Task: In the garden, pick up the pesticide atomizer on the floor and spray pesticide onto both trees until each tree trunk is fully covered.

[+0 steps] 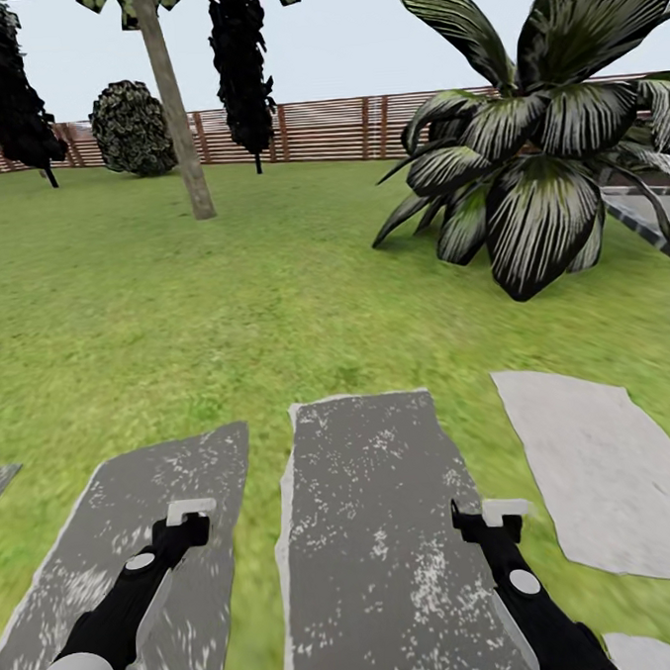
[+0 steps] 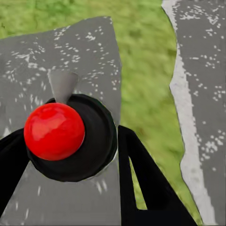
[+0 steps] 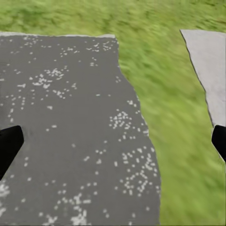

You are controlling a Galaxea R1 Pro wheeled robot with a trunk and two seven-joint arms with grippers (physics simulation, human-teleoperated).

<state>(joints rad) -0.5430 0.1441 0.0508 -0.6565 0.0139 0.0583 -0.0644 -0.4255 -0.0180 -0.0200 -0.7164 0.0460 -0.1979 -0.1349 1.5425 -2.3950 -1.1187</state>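
We're on the stepping stones (image 1: 372, 531), both arms low out front. Open lawn (image 1: 175, 315) runs ahead to the wooden fence (image 1: 313, 130), plenty of room on the left and centre. Right side is tighter: a big broad-leaved plant (image 1: 533, 164) spreads over the grass there, with a paved edge (image 1: 655, 218) just behind it. One tree trunk (image 1: 174, 102) stands upright on the grass ahead left, leaning slightly, well apart from us; a round bush (image 1: 132, 127) and dark trees (image 1: 241, 68) sit near the fence behind it. Left gripper (image 1: 190, 510) hangs over the left stone; its wrist view shows a dark round bottle with a red ball top (image 2: 55, 132) sitting between the black fingers (image 2: 146, 183), so it looks pinched on that. Right gripper (image 1: 504, 511) hangs over the middle stone's right edge, fingers (image 3: 9, 146) spread wide at the frame sides, nothing between them, grass strip and a paler stone (image 3: 212, 66) beside.
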